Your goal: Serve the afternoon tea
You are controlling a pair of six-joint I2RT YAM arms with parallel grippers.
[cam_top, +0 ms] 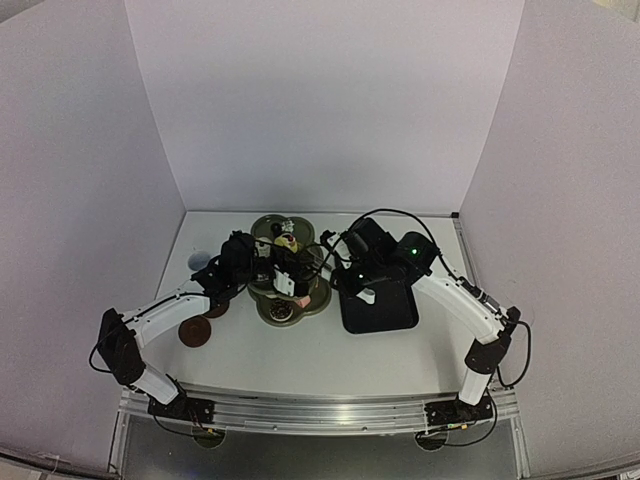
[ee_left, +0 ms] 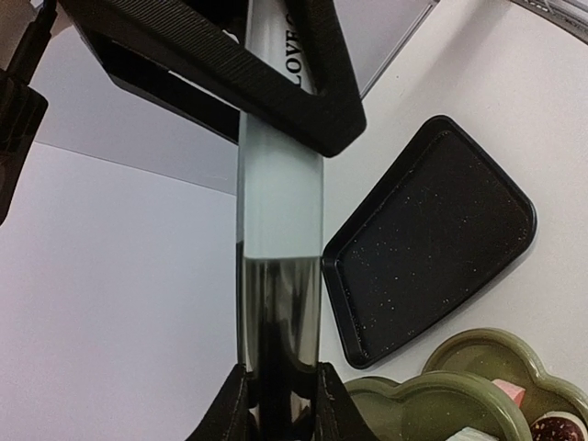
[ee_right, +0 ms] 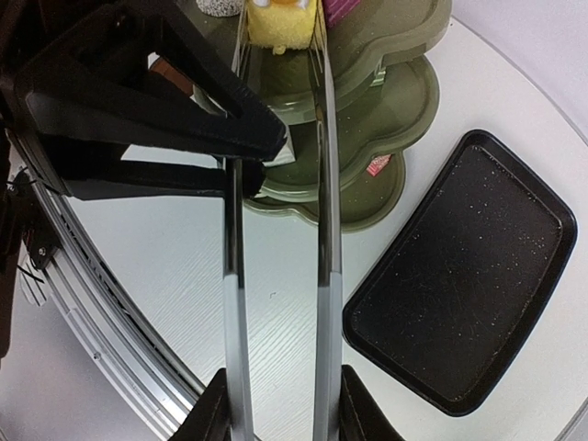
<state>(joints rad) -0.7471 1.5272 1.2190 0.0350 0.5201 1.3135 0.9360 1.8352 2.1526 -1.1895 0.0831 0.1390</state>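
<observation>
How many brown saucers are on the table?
2: one brown saucer lies open at front left; a second saucer sits just behind it, half hidden under the left arm. More may be hidden.

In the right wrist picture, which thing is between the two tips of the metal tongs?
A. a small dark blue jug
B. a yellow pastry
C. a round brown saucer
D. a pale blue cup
B: in the right wrist view, the yellow pastry sits between the two tips of the metal tongs, at an upper tier of the green stand. No cup, saucer or jug is near the tips.
</observation>
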